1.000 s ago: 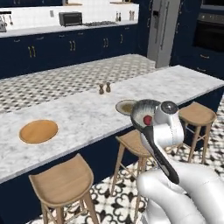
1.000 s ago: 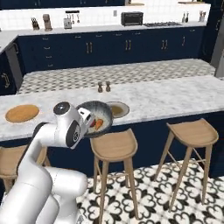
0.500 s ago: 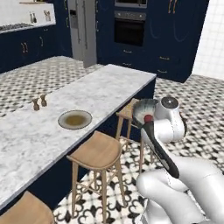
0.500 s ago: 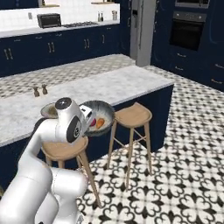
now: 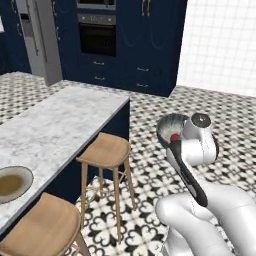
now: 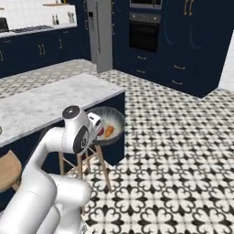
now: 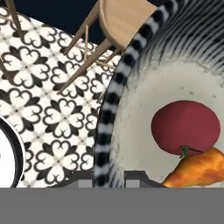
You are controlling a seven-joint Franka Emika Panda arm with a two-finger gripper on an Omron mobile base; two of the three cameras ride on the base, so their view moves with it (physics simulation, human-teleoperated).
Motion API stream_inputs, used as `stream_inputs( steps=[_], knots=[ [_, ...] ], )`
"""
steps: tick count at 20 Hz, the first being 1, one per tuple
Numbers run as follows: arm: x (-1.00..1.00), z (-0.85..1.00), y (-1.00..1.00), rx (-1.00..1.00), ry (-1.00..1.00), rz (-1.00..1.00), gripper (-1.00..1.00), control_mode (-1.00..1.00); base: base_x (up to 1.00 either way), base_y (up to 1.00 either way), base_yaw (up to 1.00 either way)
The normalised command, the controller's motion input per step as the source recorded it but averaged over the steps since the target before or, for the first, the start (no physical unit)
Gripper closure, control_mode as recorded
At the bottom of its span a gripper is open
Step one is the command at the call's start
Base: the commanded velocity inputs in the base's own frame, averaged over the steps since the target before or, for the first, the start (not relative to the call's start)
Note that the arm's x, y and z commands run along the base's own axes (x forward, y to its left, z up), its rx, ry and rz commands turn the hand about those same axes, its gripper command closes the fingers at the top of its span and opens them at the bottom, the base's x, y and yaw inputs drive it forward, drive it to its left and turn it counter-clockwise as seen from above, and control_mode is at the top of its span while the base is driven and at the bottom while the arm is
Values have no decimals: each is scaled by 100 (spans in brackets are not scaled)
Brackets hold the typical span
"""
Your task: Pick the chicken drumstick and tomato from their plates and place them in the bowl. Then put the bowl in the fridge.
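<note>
- At the bottom of the hand view, the gripper (image 7: 109, 177) pinches the rim of the bowl (image 7: 175, 78), one dark tip on each side of the striped edge.
- Inside the bowl lie the tomato (image 7: 185, 126) and the chicken drumstick (image 7: 197, 168), touching each other.
- Out from the hand, the arm holds the bowl up over the tiled floor (image 6: 183, 151), just off the end of the tabletop (image 5: 55, 125), near a wooden stool (image 5: 106, 150).
- One grey-rimmed plate (image 5: 11, 182) sits bare on the tabletop.
- Far ahead and to the left stands the fridge (image 6: 100, 34), well apart from the bowl, so I think the base must drive that way next.
</note>
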Motion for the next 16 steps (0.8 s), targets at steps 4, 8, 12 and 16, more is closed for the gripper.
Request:
stream_inputs(
  steps=[4, 8, 12, 16],
  knots=[
    [0, 0, 0, 0, 0, 0, 100, 100, 100, -100, 0],
    [0, 0, 0, 0, 0, 0, 100, 100, 100, -100, 0],
    [0, 0, 0, 0, 0, 0, 100, 100, 100, -100, 0],
    [0, 0, 0, 0, 0, 0, 100, 100, 100, -96, 5]
  ],
)
